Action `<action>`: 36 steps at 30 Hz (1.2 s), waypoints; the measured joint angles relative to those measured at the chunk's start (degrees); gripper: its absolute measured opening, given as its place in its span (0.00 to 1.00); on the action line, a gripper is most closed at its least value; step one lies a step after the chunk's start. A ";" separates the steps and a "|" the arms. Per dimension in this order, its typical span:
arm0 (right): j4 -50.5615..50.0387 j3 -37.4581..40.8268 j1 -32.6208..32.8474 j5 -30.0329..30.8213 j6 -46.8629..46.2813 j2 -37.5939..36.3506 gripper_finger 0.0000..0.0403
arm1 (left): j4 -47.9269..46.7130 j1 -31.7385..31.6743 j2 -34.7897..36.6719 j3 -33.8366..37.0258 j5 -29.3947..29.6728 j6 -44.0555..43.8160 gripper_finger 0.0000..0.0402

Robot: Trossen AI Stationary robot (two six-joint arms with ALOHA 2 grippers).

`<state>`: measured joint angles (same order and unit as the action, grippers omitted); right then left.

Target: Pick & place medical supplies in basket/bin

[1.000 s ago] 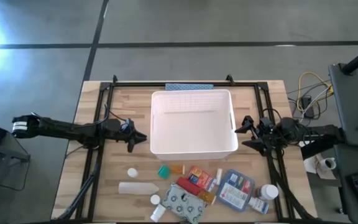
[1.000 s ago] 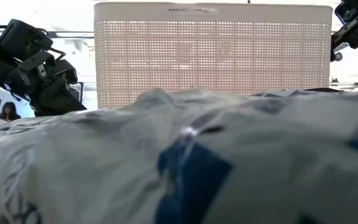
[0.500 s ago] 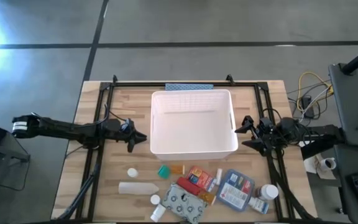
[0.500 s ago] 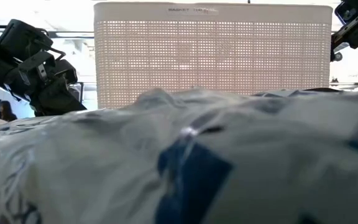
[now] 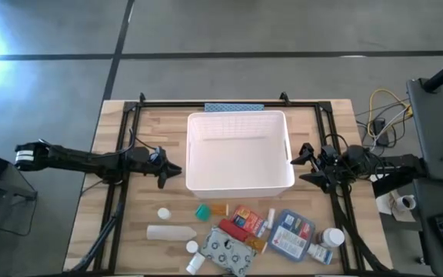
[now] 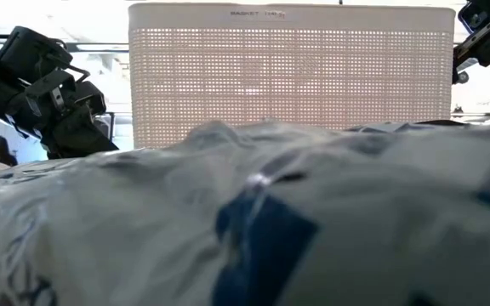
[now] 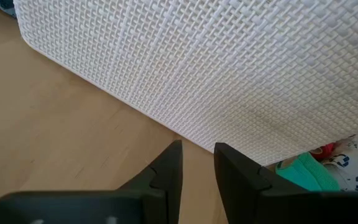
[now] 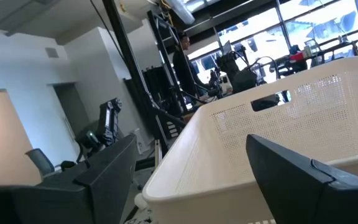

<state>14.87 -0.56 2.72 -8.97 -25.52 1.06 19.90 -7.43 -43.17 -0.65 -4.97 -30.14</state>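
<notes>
High view: we look straight down on a wooden desk [image 5: 121, 238] with a white bin [image 5: 239, 154] standing in its middle. The left claw [image 5: 174, 171] sits just beside the bin's left wall, low over the desk, its fingers slightly apart and holding nothing. The right claw [image 5: 304, 164] sits just beside the bin's right wall with its fingers spread apart, also holding nothing. A blue-grey mat [image 5: 234, 108] lies against the bin's far wall. The supplies lie in a loose cluster on the near part of the desk, none of them in the bin: a white cap [image 5: 164, 214], a clear bottle lying on its side [image 5: 171, 231], a teal vial [image 5: 202, 211], an orange vial [image 5: 219, 208], a red-orange box [image 5: 247, 221], a blue-white flat box [image 5: 292, 235], a grey patterned pouch [image 5: 228, 251] and a white pill bottle [image 5: 333, 238].

Low view: we see the bin's slotted wall [image 6: 292, 72] rising beyond a blurred white and blue item that fills the foreground. The left claw [image 6: 54, 106] shows at one side of the bin and part of the right claw [image 6: 483, 38] at the other.

Left wrist view: we see the two dark fingers [image 7: 169, 177] nearly touching, pointed at the foot of the bin's wall [image 7: 229, 68], with the teal vial [image 7: 306, 174] off to the side.

Right wrist view: we see the fingers [image 8: 297, 177] standing wide apart, level with the bin's rim [image 8: 241, 134], and a person [image 8: 182, 59] stands far back in the room.
</notes>
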 joint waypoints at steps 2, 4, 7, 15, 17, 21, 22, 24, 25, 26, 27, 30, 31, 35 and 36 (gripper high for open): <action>-0.02 0.00 0.00 0.02 0.00 0.00 0.73 | 0.00 0.01 -0.01 -0.02 0.00 0.01 0.18; 0.00 0.00 -0.02 0.02 0.00 0.00 0.73 | 0.00 0.01 0.00 0.00 0.00 -0.01 0.18; -0.01 0.00 -0.02 0.00 0.00 0.00 0.73 | 0.00 0.01 0.00 -0.01 0.00 0.01 0.18; 0.00 0.00 -0.02 0.02 0.00 -0.04 0.73 | 0.00 0.01 0.01 0.00 0.00 -0.01 0.18; -0.01 0.00 -0.02 0.01 0.00 -0.04 0.73 | 0.00 0.01 -0.01 0.00 0.00 0.01 0.18; -0.02 0.00 0.00 0.02 0.00 -0.04 0.73 | 0.00 0.01 -0.01 0.00 0.00 -0.01 0.18; -0.02 0.00 -0.02 0.00 0.00 -0.04 0.73 | 0.00 0.01 -0.01 -0.02 0.00 -0.01 0.18; -0.02 0.00 -0.02 0.00 0.00 -0.04 0.73 | 0.00 0.01 -0.01 0.00 0.00 0.01 0.18; -0.01 0.00 -0.01 0.02 0.00 -0.04 0.73 | 0.00 0.01 -0.01 0.00 0.00 0.01 0.18; -0.01 0.00 -0.01 0.01 0.00 -0.04 0.73 | 0.00 0.01 -0.01 0.00 0.00 -0.01 0.18; 0.00 0.00 -0.02 0.00 0.00 -0.04 0.73 | 0.00 0.00 0.00 0.00 0.00 0.00 0.18; 0.00 0.00 -0.01 0.01 0.00 -0.04 0.73 | 0.00 -0.01 0.01 0.00 0.00 -0.01 0.18; 0.00 0.00 0.00 0.00 0.00 -0.04 0.73 | 0.00 0.01 -0.01 0.00 0.00 -0.01 0.18; 0.00 0.00 -0.01 0.01 0.00 -0.04 0.73 | 0.00 -0.03 0.00 0.00 2.56 0.01 0.18; -0.01 0.00 -0.02 0.00 0.00 -0.04 0.73 | 0.01 -0.07 -0.01 0.00 2.85 0.00 0.18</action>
<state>14.87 -0.56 2.70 -8.97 -25.52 1.02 19.91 -7.50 -43.18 -0.64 -2.12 -30.14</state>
